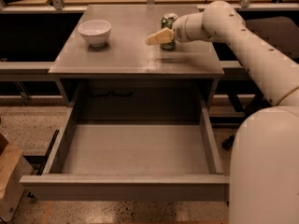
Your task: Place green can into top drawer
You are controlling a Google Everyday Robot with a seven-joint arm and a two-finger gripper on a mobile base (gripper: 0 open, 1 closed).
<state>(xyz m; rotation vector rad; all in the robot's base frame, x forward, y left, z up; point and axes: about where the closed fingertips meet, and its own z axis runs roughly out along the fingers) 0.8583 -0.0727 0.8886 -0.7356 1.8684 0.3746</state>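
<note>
The green can (169, 22) is standing upright on the grey worktop (126, 57), toward its back right part and well apart from the white bowl (95, 31), which is sitting near the back left corner. The gripper (159, 37) is hovering right at the can, reaching in from the right at the end of the white arm (243, 36). A tan part of it is crossing in front of the can's lower half and pointing left over the worktop. Whether the jaws are released or clenched on the can I cannot tell, as the can is hiding the far side.

Below the worktop the top drawer (126, 189) is standing pulled well out toward the camera, with its smooth grey bottom and low side walls showing and its plain front panel lying nearest. The robot's rounded white body (264, 171) is filling the lower right corner, just beside the drawer's right end. A brown cardboard box (7, 174) is sitting on the speckled floor at the lower left.
</note>
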